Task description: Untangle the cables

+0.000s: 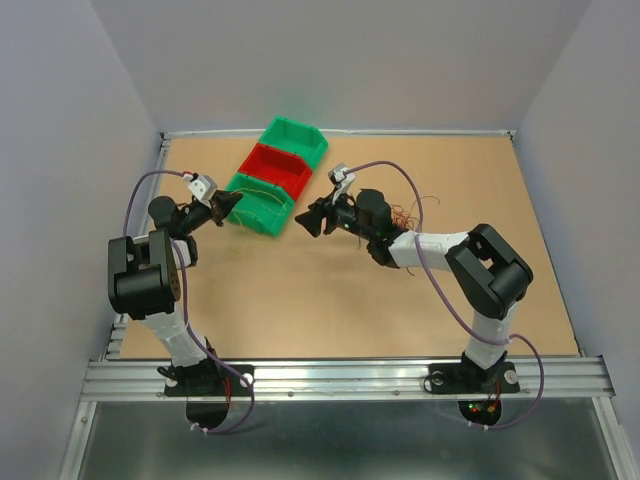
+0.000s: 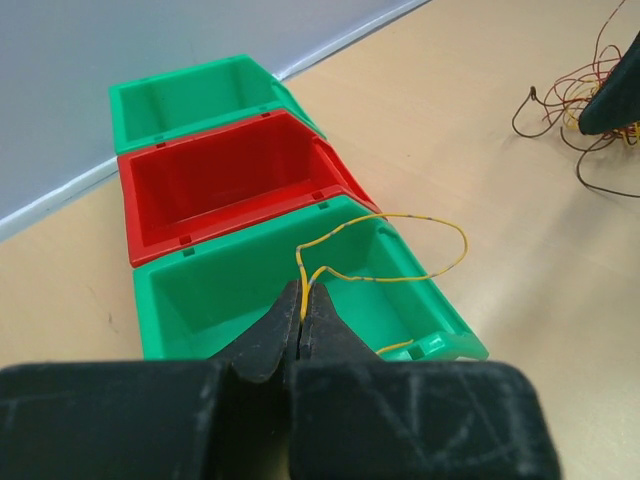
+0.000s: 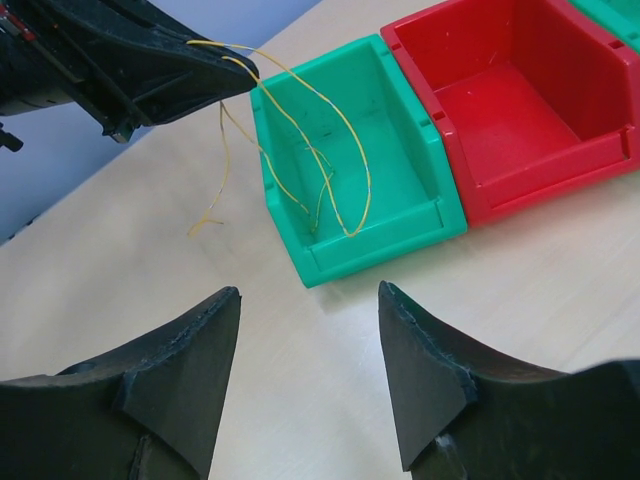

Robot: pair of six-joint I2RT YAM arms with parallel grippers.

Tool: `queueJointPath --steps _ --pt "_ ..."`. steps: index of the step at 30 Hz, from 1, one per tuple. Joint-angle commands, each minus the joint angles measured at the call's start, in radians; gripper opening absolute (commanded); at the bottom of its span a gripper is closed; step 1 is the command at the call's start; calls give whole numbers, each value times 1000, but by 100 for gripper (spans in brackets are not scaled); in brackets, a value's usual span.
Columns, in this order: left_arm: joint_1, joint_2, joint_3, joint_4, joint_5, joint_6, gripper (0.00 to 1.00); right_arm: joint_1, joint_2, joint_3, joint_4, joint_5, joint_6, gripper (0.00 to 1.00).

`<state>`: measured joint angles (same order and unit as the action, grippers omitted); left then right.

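- The left tool [image 2: 303, 300] is pressed together, pinching one yellow wire [image 2: 400, 216] at the near green bin [image 2: 165, 300]. Probably it holds the freed strand there to drop it in.
- The wire is thin and kinked. It loops across the bin's opening and one end hangs outside, over the bench [image 1: 330, 300].
- The right tool [image 3: 310, 295] is spread and holds nothing. It hovers facing that bin, likely on standby.
- The clump of cables [image 2: 572, 100] lies on the bench well apart from the bins, beside the right arm. It is a loose tangle of red, yellow and dark brown curls.
- The red bin [image 2: 220, 180] looks empty.
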<state>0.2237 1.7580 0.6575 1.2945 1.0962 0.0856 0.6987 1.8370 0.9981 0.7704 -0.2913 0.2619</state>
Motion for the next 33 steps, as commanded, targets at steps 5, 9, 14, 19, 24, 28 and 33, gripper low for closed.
queueJointPath --steps 5,9,14,19,24,28,33 --pt "0 -124 167 -88 -61 60 0 -5 91 161 -28 -72 31 62" --pt "-41 -155 273 -525 -228 273 0 -5 111 189 -28 -60 42 61" --pt "-99 -206 326 -771 -422 362 0 -5 100 185 -28 -45 49 60" --pt "-204 -219 441 -1014 -591 283 0 -7 90 177 -28 -31 48 60" --pt "-268 -212 485 -980 -633 194 0 -7 74 160 -25 -19 46 59" --pt "-305 -125 652 -1020 -679 167 0 -7 51 137 -22 0 33 58" --pt "-305 -17 711 -917 -530 244 0 -7 30 113 -16 4 17 57"
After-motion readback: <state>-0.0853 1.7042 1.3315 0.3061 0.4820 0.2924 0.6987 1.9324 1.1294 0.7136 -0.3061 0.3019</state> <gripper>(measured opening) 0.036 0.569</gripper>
